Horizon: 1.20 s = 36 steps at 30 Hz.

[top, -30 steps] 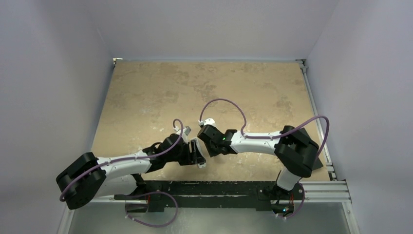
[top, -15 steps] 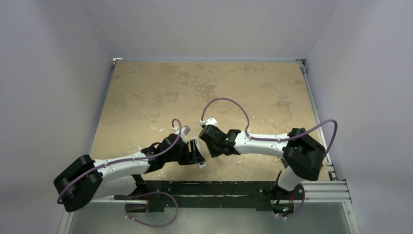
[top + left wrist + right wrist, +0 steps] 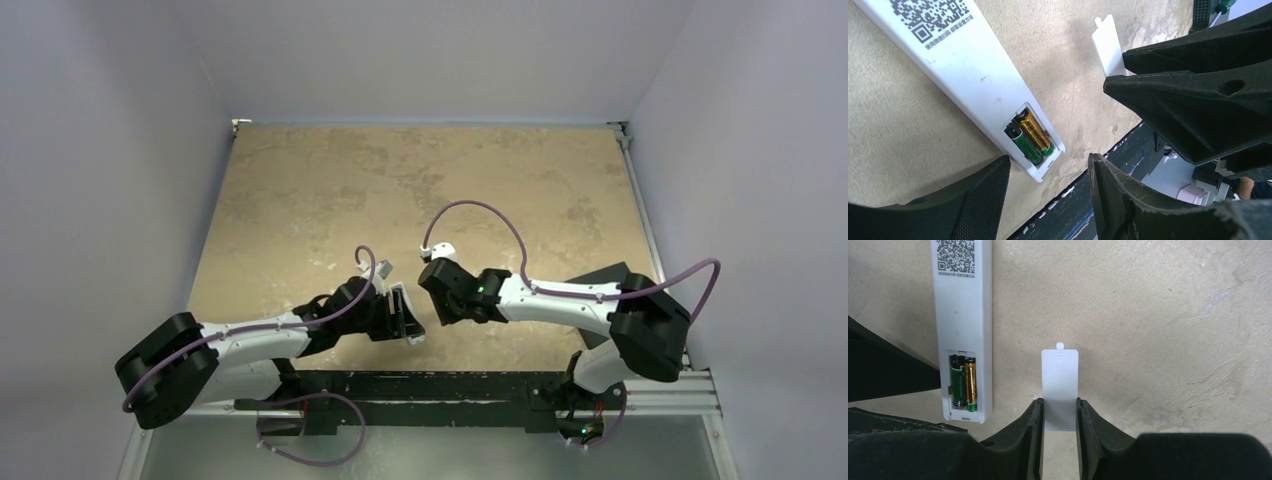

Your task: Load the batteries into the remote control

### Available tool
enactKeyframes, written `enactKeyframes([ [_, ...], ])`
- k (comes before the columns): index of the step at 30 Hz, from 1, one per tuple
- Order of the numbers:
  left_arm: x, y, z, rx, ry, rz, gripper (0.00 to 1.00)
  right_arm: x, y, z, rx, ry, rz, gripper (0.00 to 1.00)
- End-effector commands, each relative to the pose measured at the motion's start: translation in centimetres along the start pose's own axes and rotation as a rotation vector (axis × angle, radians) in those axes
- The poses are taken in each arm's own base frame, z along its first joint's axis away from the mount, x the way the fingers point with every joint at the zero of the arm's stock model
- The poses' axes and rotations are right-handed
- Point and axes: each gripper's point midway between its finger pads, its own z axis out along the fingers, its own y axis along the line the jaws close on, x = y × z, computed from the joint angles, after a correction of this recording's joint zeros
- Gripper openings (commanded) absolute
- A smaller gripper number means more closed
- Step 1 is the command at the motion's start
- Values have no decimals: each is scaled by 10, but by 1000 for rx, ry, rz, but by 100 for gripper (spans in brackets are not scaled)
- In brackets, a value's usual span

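Note:
The remote control (image 3: 963, 315) lies back up on the table, its QR label showing and its battery recess uncovered. Both batteries (image 3: 963, 382), one green-black and one gold, sit side by side in the recess (image 3: 1030, 137). The white battery cover (image 3: 1060, 380) is held in my right gripper to the right of the remote. My right gripper (image 3: 1059, 401) is shut on the cover's near end, a finger against each long edge. My left gripper (image 3: 1049, 161) is open, and the remote's recess end (image 3: 1043, 167) lies just beyond its fingertips, touching neither.
The table's near edge and black rail (image 3: 1108, 165) run just under the left gripper. A black flat pad (image 3: 610, 272) shows behind the right arm, and a green-handled screwdriver (image 3: 1225, 5) lies beside it. The right gripper's fingers (image 3: 1198, 100) fill the right of the left wrist view.
The right arm's elbow swung right and its gripper shifted slightly right, uncovering the black pad. The left arm stayed almost still.

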Motion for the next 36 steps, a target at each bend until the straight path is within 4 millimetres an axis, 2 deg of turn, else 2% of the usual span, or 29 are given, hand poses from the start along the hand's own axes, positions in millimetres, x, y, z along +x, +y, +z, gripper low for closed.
enactKeyframes([
  [1, -4, -13, 2, 54, -17, -7, 58, -3, -2, -9, 1, -28, 24, 20],
  [7, -8, -20, 6, 61, -18, 2, 58, -2, -1, -13, -11, -29, 23, 20],
  [13, -13, -17, 2, 24, -39, 32, 58, -4, 6, -16, -36, -35, 13, 20],
  [20, -29, -16, -17, -40, -106, 77, 58, -7, 24, -21, -84, -47, 0, 20],
  [27, -35, -12, -34, -90, -132, 103, 58, -5, 43, -21, -100, -47, -2, 21],
  [36, -49, -24, -67, -92, -199, 142, 58, -5, 65, -16, -111, -41, -6, 21],
])
